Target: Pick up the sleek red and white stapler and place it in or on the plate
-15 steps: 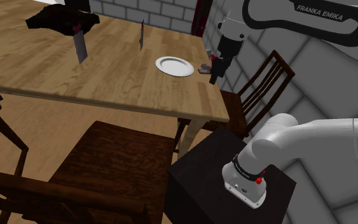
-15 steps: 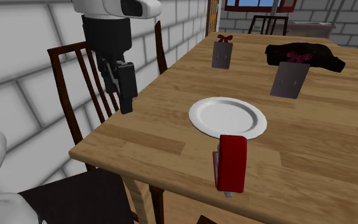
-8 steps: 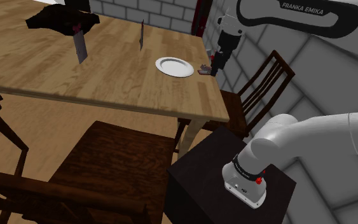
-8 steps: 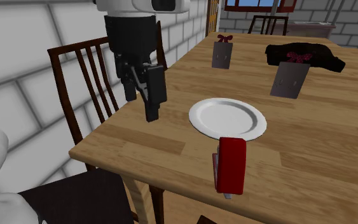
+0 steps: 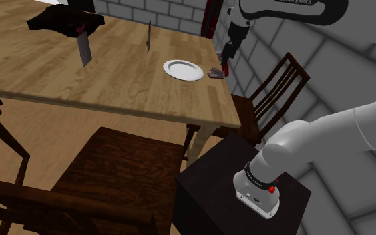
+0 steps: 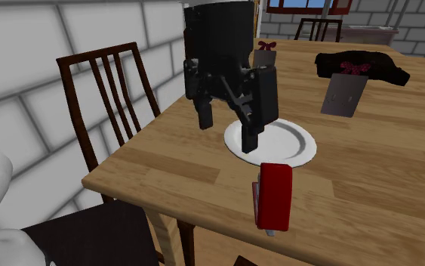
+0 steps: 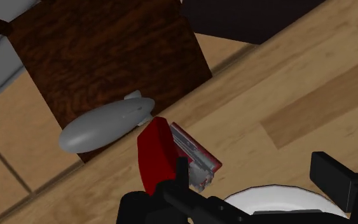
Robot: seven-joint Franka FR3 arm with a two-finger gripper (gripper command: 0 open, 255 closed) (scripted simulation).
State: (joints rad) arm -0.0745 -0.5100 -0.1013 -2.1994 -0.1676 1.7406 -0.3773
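Observation:
The stapler (image 6: 274,195), red on top with a pale metal underside, lies on the wooden table (image 6: 384,189) near its edge, just off the white plate (image 6: 292,140). My black gripper (image 6: 227,128) hangs open in the air over the plate's rim, a short way from the stapler and not touching it. In the wrist view the stapler (image 7: 156,154) sits by one finger (image 7: 182,172), outside the gap, with the plate (image 7: 269,195) under the gripper (image 7: 255,168). In the shoulder view the gripper (image 5: 225,65) hovers just above the stapler (image 5: 216,73), beside the plate (image 5: 183,69).
Two grey upright objects with red bows (image 6: 263,64) (image 6: 344,94) and a black heap (image 6: 361,64) stand farther along the table. A dark wooden chair (image 6: 112,83) stands at the table's end by the brick wall. My stand (image 5: 240,193) is beside another chair (image 5: 126,167).
The arm has swung from over the chair beside the table in over the tabletop. The gripper now hangs above the plate's rim by the stapler. Its fingers stayed apart throughout.

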